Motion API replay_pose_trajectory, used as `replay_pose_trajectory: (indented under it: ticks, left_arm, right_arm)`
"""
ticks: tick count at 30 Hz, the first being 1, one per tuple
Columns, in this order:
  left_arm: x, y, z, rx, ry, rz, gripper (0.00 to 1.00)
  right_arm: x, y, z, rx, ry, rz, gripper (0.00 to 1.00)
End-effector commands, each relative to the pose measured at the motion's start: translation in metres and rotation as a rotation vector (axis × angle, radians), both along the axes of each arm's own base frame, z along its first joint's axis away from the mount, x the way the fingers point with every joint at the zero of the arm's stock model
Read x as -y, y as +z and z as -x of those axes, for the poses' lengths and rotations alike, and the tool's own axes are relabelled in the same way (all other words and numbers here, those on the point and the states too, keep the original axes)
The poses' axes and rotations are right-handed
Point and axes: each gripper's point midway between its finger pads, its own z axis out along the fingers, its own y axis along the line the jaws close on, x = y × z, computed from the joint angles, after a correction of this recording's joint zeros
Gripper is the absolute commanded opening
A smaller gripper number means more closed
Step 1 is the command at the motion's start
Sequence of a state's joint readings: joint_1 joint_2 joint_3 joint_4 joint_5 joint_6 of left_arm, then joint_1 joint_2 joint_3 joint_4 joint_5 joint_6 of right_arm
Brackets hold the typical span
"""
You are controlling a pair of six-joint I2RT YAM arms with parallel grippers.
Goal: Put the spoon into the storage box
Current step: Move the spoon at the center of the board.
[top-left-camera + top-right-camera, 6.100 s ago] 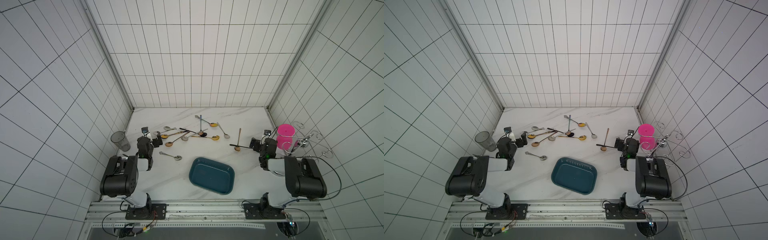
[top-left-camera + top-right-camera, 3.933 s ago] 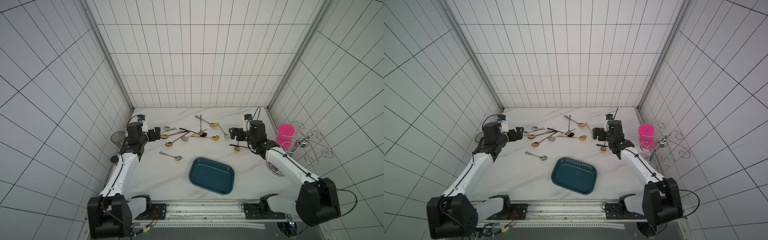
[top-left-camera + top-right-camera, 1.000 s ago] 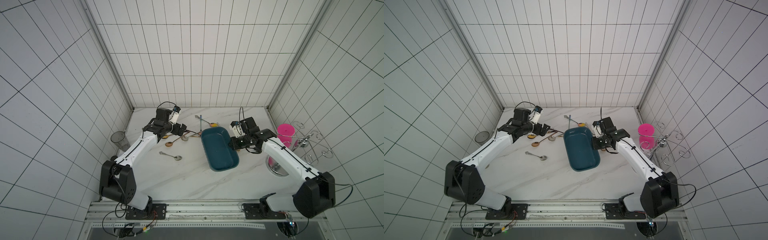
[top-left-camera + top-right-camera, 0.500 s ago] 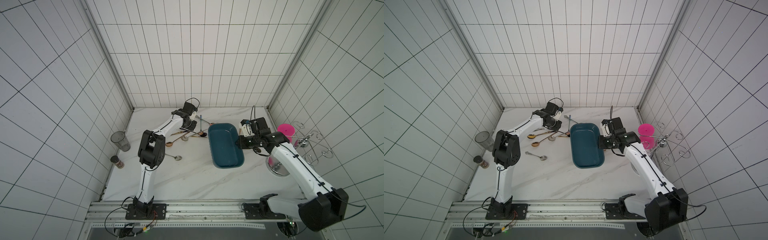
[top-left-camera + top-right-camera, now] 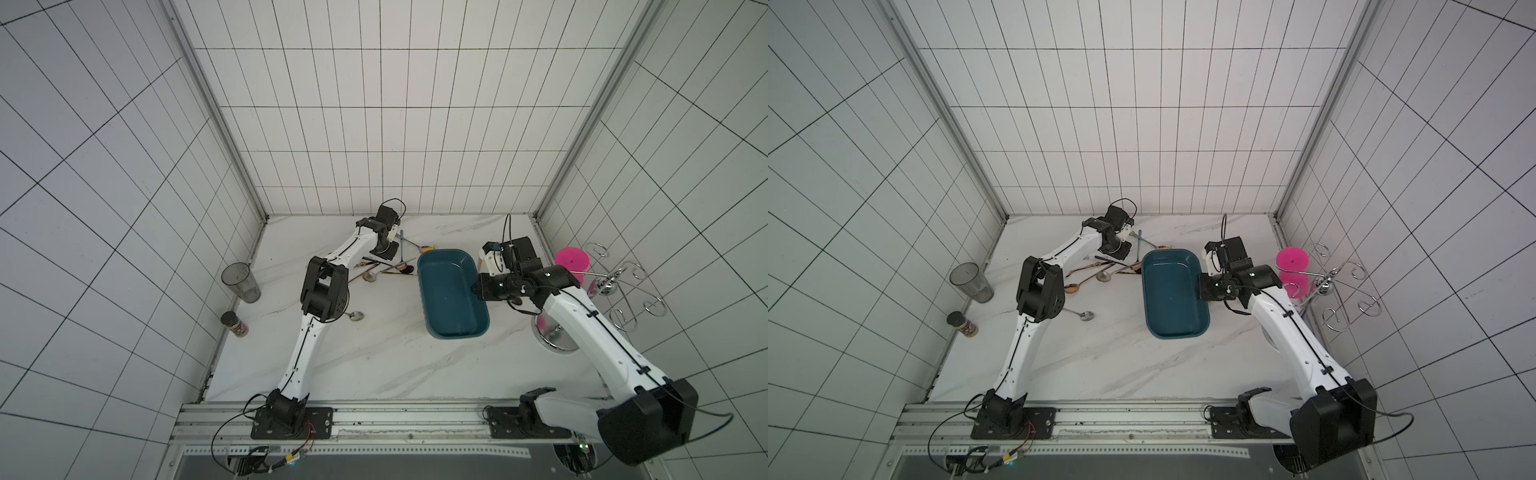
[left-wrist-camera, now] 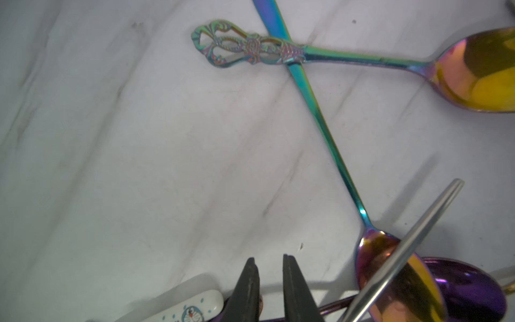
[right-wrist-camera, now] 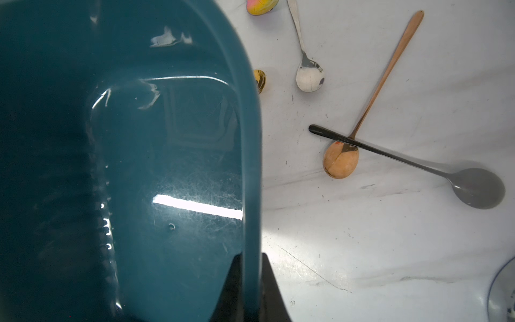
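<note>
right gripper point(image 7: 250, 255) clamped on storage box point(image 5: 452, 293) rim, at the box's 3 o'clock side. Box is just off table centre toward 3 o'clock. spoon pile point(image 5: 388, 269) at the box's 9–10 o'clock. left gripper point(image 6: 268, 260) over the pile, jaws narrow, can't tell if anything's pinched.

Left end effector point(image 6: 269, 258): tips nearly together, rest cut by frame edge; can't tell if anything's pinched. In both top views it's hidden under its own wrist, just left of the storage box point(image 5: 449, 291)'s far end. Spoon pile point(image 5: 386, 270) left of box: partly under left arm, too small to count. Left wrist cam: white cartoon spoon point(image 6: 189, 308), purple spoon point(image 6: 468, 290) & ornate rainbow spoon point(image 6: 348, 55) cut by frame edges. Right wrist cam: box runs off 3 edges; gold spoon point(image 7: 260, 80) half hidden behind box rim; right end effector point(image 7: 250, 254) fingers cut off; metal stand base point(image 7: 504, 292), clear of box, only a sliver. Metal stand base right of box, partly under right arm.
</note>
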State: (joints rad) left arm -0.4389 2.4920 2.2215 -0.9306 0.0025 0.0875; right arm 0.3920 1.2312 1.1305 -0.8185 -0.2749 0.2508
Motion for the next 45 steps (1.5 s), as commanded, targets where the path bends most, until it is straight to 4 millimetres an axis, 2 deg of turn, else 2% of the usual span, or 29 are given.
replay_pose_trajectory:
  ticks: [1,4,10,15,20,24,28,31,34,37,40,42,45]
  left_arm:
    - [0.001,-0.027,0.018,-0.086,-0.011,-0.003,0.19]
    - [-0.001,-0.042,0.033,-0.136,-0.006,-0.024,0.19]
    - [-0.003,-0.064,0.081,-0.231,-0.030,-0.073,0.15]
    - [-0.012,-0.061,0.125,-0.255,-0.052,-0.094,0.14]
    - [-0.027,-0.056,0.152,-0.262,-0.045,-0.092,0.14]
    - [-0.028,-0.050,0.172,-0.281,-0.042,-0.049,0.16]
    - [-0.033,-0.031,0.180,-0.241,-0.028,-0.009,0.19]
    - [-0.043,-0.018,0.183,-0.217,0.014,0.039,0.25]
    - [-0.062,0.002,0.173,-0.146,0.085,0.100,0.31]
    - [-0.079,0.035,0.162,-0.056,0.139,0.164,0.39]
    - [-0.093,0.070,0.153,0.049,0.167,0.208,0.50]
    - [-0.104,0.093,0.149,0.112,0.190,0.232,0.58]
    - [-0.127,0.117,0.143,0.180,0.244,0.266,0.64]
  right_arm:
    - [0.004,-0.003,0.008,-0.017,-0.016,-0.015,0.00]
    - [0.005,-0.001,0.007,-0.014,-0.019,-0.005,0.00]
    - [0.004,0.004,0.007,-0.005,-0.011,-0.009,0.00]
    - [0.008,0.004,0.007,0.004,-0.013,0.005,0.00]
    - [0.007,0.001,0.002,-0.007,-0.016,0.008,0.00]
    - [0.004,0.002,-0.005,-0.008,-0.014,0.004,0.00]
    - [0.003,0.006,-0.017,-0.001,-0.025,0.011,0.00]
    - [-0.001,0.011,-0.031,-0.004,-0.034,0.006,0.00]
    - [-0.013,0.016,-0.052,-0.012,-0.042,-0.027,0.00]
    - [-0.033,0.017,-0.078,-0.025,-0.060,-0.084,0.00]
    - [-0.061,0.011,-0.104,-0.041,-0.055,-0.104,0.00]
    - [-0.085,0.007,-0.122,-0.046,-0.048,-0.104,0.00]
    - [-0.122,-0.001,-0.144,-0.065,-0.046,-0.125,0.00]
